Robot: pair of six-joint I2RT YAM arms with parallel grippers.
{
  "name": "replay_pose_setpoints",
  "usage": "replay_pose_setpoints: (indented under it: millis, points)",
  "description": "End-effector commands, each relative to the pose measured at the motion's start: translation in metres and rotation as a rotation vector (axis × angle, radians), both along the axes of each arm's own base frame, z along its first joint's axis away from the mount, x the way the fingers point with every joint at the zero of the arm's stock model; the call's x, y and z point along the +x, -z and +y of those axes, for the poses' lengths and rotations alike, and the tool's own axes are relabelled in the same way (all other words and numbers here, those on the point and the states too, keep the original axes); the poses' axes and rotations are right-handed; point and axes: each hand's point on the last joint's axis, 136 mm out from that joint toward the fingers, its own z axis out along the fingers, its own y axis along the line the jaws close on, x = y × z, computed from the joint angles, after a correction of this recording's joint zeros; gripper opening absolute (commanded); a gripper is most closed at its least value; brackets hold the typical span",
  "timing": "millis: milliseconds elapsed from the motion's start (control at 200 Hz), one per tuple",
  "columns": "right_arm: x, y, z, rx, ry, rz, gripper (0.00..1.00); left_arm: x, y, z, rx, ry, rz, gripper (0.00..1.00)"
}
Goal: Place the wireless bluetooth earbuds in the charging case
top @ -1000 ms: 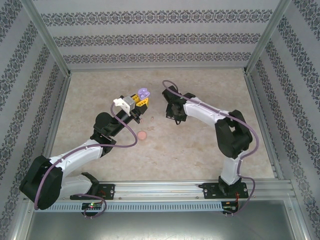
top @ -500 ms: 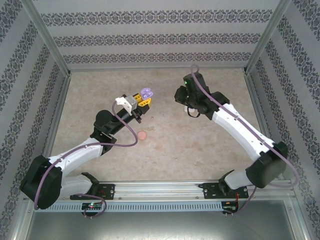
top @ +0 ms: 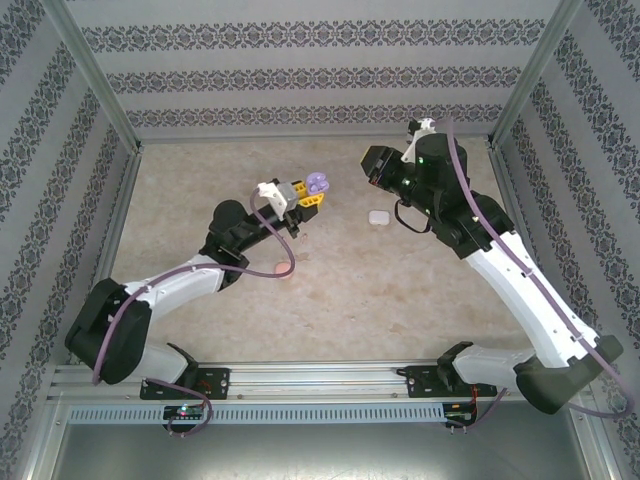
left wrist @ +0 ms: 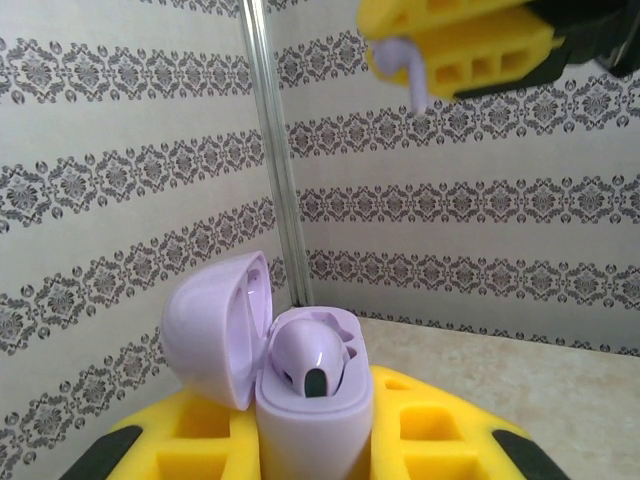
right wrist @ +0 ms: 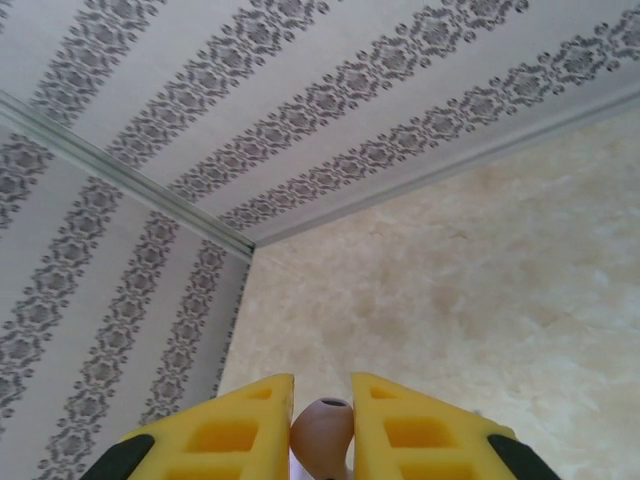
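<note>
Risks first. The earbud (left wrist: 405, 65) hangs pinched in the right gripper (right wrist: 322, 398), up and to the right of the purple charging case (left wrist: 315, 400) in the left wrist view and well apart from it, so the approach is judged to be the hard part. One seated bud (left wrist: 308, 362) fills a socket and the socket beside it looks free, so the stem must go down on that side alone. A skewed stem would likely jam on the rim or on the seated bud. The earbud is tiny and caught only at the fingertips; it could twist or slip out and fall to the worktop (top: 380, 290). The case is carried in mid-air, so a hard push may tip it in its grip or knock the open lid (left wrist: 215, 325) shut. Grippers: the right jaws are nearly together, clamped on the earbud, whose rounded head shows between them in the right wrist view. The left gripper (left wrist: 315, 445) is closed tight on the lower body of the case, which is upright with its lid swung open to the left. A white case (top: 378, 216) lies on the worktop near the right arm, untouched.
</note>
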Motion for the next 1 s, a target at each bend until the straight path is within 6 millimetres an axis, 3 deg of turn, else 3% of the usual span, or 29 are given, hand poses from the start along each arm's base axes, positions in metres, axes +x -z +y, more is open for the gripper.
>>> replay_pose_setpoints:
  millis: [0,345,994]
  points:
    - [-0.008,-0.02,0.006,0.057,-0.043,-0.056,0.2,-0.005,-0.02,-0.017,0.009,0.06,-0.08,0.0]
    - [-0.017,-0.008,0.027,0.078,-0.081,-0.077,0.19,0.0,-0.023,-0.042,-0.002,0.104,-0.07,0.0]
    - [-0.008,0.017,0.045,0.07,-0.079,-0.039,0.19,-0.006,-0.027,-0.046,-0.002,0.12,-0.07,0.0]
